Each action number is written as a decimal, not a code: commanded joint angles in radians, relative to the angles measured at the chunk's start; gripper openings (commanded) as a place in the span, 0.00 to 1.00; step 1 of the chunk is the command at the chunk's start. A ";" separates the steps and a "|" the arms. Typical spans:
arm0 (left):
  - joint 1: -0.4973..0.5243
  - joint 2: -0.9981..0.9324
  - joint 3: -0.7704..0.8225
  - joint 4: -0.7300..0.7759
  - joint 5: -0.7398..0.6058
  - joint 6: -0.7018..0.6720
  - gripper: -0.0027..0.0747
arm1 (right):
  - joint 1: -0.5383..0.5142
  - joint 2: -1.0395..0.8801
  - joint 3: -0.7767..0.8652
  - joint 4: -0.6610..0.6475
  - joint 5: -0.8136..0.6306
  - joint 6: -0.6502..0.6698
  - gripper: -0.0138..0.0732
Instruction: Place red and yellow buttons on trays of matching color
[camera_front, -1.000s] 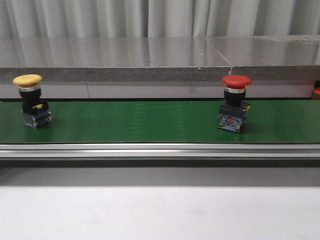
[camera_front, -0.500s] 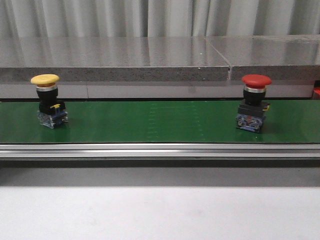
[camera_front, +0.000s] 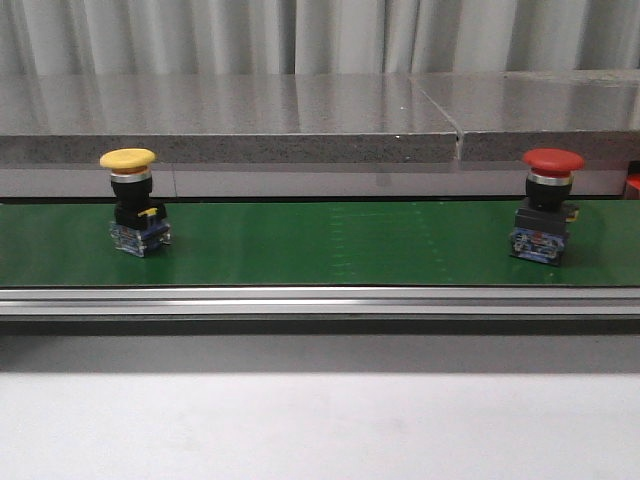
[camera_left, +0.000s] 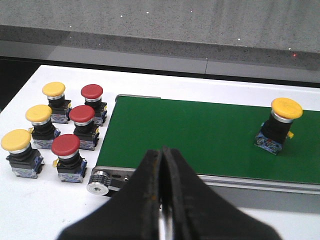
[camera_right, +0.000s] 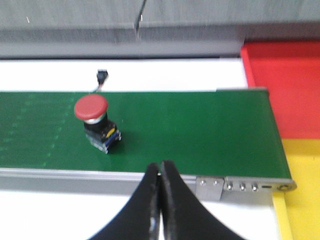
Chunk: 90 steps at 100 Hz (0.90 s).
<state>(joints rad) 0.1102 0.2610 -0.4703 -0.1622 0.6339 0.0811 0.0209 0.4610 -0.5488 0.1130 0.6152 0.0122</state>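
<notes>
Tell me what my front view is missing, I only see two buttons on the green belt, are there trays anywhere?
Observer: Yes. The right wrist view shows a red tray beyond the belt's end, with a yellow tray next to it.
Operator: Any more buttons waiting?
Observer: Six stand off the belt's other end: three yellow spares and three red spares.
Operator: Are the pincers ready?
Observer: The left pincer and right pincer are both shut, holding nothing.
</notes>
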 joint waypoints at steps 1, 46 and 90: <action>-0.006 0.009 -0.026 -0.019 -0.069 -0.012 0.01 | 0.001 0.120 -0.115 -0.007 0.018 -0.004 0.08; -0.006 0.009 -0.026 -0.019 -0.069 -0.012 0.01 | 0.001 0.366 -0.193 -0.005 0.057 -0.004 0.44; -0.006 0.009 -0.026 -0.019 -0.069 -0.012 0.01 | 0.001 0.483 -0.242 0.005 0.070 -0.004 0.88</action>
<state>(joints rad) 0.1102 0.2610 -0.4703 -0.1622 0.6339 0.0811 0.0209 0.8960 -0.7315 0.1107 0.7197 0.0122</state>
